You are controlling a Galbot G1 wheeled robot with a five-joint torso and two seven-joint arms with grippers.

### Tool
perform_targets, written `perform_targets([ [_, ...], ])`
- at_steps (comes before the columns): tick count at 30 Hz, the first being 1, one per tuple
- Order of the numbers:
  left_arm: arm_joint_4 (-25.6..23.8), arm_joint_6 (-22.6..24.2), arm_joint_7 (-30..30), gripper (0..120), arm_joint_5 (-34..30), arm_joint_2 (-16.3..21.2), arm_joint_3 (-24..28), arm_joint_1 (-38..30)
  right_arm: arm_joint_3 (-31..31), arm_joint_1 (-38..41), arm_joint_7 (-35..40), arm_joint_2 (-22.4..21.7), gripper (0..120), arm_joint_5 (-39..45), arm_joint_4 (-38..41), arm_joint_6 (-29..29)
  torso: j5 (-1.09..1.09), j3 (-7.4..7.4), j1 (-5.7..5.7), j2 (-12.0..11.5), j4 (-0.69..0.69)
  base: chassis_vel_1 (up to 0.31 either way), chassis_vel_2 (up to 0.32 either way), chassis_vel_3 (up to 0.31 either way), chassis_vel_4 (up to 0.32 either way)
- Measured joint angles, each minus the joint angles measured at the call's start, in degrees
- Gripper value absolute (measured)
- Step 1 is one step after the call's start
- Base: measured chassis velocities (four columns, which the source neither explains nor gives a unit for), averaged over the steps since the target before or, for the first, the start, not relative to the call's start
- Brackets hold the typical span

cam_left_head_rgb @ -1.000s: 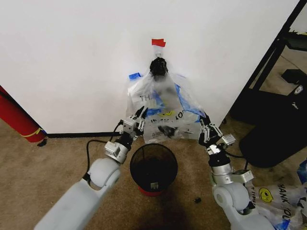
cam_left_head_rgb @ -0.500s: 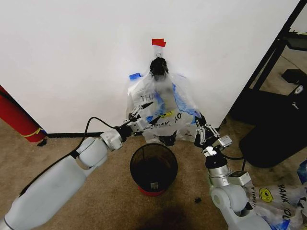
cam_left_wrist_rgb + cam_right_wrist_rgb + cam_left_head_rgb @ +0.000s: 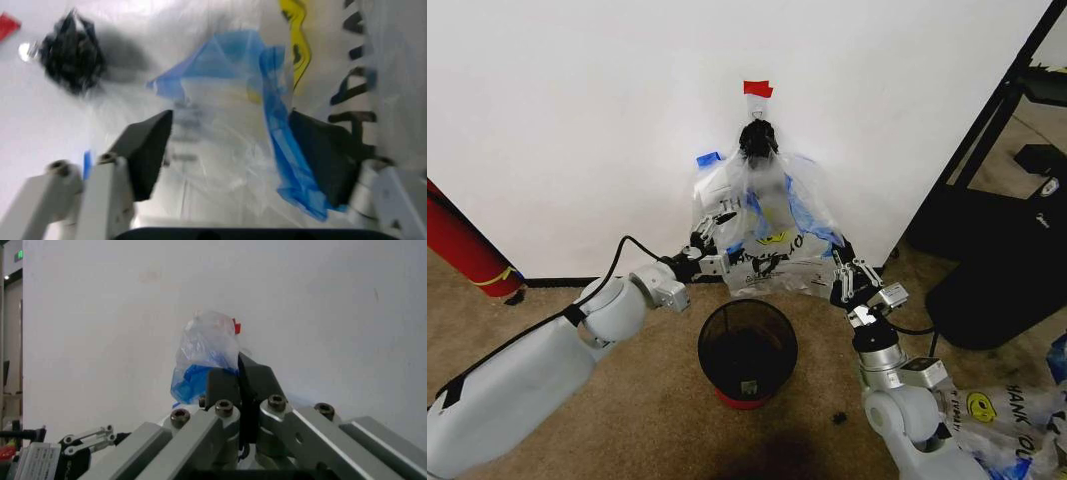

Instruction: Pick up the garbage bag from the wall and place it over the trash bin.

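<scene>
You are looking at a thin translucent garbage bag (image 3: 762, 235) hanging by its knotted handles from a hook (image 3: 758, 135) on the white wall (image 3: 577, 120), just under a red tape piece (image 3: 758, 89). It is hanging at about 12 o'clock from the black wire-mesh trash bin (image 3: 747, 350), which is standing on the carpet directly beneath, so the bag needs only to come down and forward to reach the rim.

Your left gripper (image 3: 710, 246) is reaching in from 8 o'clock and is pressing against the bag's left face, beside the black lettering. In the left wrist view its jaws are standing wide apart with the blue patches (image 3: 280, 130) and clear film lying between the two dark pads (image 3: 150, 150); they are not pinching anything yet, and the spread looks meant to gather a fold of loose plastic.

Your right gripper (image 3: 847, 282) is sitting at the bag's lower right corner, at roughly 4 o'clock from its middle. In the right wrist view its fingers (image 3: 240, 385) are pressed together with no gap showing, and plastic is rising just behind the tips; you probably have a pinch of the bag there, though the film at the contact is hidden, so treat that as a likely grip rather than a sure one.
</scene>
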Motion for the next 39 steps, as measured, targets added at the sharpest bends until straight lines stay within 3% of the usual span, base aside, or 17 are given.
perform_targets([
  [6,-1.8,3.3,0.4,39,-4.4,1.8,-0.9,1.9,0.0,-0.3,0.0,0.4,0,-0.5,0.1,0.0,0.00,0.00,0.00,0.0,0.00,0.000,0.000,0.000,0.000],
  [11,-2.9,5.1,2.3,25,-8.5,3.0,-1.4,2.7,0.4,-0.5,0.0,0.2,0,-0.5,0.2,0.0,0.01,0.00,0.00,0.0,0.00,0.000,0.000,0.000,0.000],
  [18,-4.1,5.7,0.3,0,-12.9,2.0,-3.5,5.1,0.9,-0.9,0.1,0.0,0,-0.6,1.0,0.0,0.01,0.00,0.00,0.0,-0.01,0.000,0.000,0.000,0.000],
  [23,-5.5,4.4,-5.0,0,-20.1,-1.2,-6.2,9.0,1.3,-1.6,0.4,0.0,0,-0.9,1.1,0.1,0.02,0.00,0.00,0.0,0.00,0.000,0.000,0.000,0.000],
  [26,-6.8,1.5,-10.0,0,-31.1,-5.2,-7.6,11.1,1.6,-2.2,0.5,-0.4,0,-1.0,1.1,0.4,0.00,0.00,0.00,0.0,-0.01,0.000,0.000,0.000,0.000],
  [27,-7.9,0.3,-12.0,0,-37.5,-7.3,-8.6,12.4,1.8,-2.6,0.5,-0.8,0,-1.0,1.1,0.6,0.01,0.00,0.00,0.0,-0.02,0.000,0.000,0.000,0.000],
  [29,-8.5,-0.2,-12.8,0,-40.6,-8.2,-9.1,13.2,1.8,-2.8,0.5,-1.0,0,-1.0,1.1,0.7,0.02,0.00,0.00,0.0,-0.02,0.000,0.000,0.000,0.000],
  [31,-10.5,-2.9,-14.6,0,-50.8,-10.8,-10.5,16.7,2.2,-3.7,0.7,-2.2,0,-1.0,1.6,0.8,0.02,-0.01,0.00,0.0,-0.01,0.000,0.000,0.000,0.000],
  [37,-12.7,-7.1,-13.0,0,-54.6,-15.7,-12.0,26.0,3.0,-5.2,1.4,-4.4,0,0.0,3.0,0.9,0.02,-0.01,0.00,0.0,-0.01,0.000,0.000,0.000,0.000],
  [39,-13.3,-8.1,-12.1,0,-53.7,-19.7,-12.5,29.6,3.3,-5.6,1.5,-5.4,0,0.8,3.4,0.7,0.02,-0.01,-0.01,0.0,0.01,0.000,0.000,0.000,0.000],
])
